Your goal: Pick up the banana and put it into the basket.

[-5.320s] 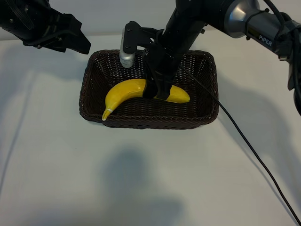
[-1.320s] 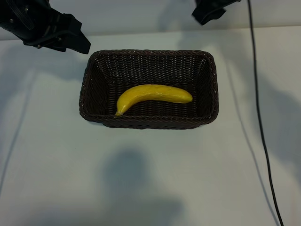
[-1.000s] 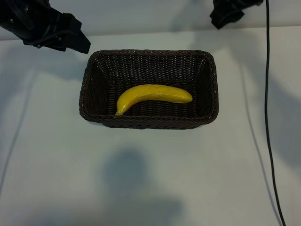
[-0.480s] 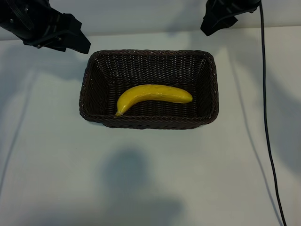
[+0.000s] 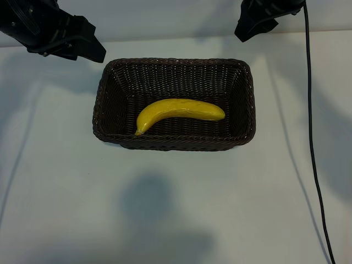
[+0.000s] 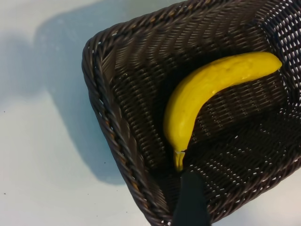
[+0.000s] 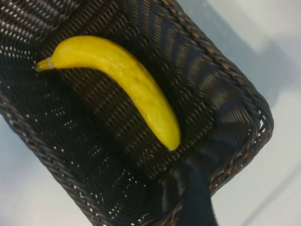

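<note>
**Banana in basket, both grippers clear**

Banana [image 5: 179, 112] lies on basket [image 5: 104, 88] floor, stem twd front-left corner. Left gripper [image 5: 82, 47] off basket's back-left corner, right gripper [image 5: 256, 22] past back-right; both partly cut off at frame top, fingers wide apart, holding nothing.

No writing, label, brand, number or sign can be read on anything in these views.
</note>
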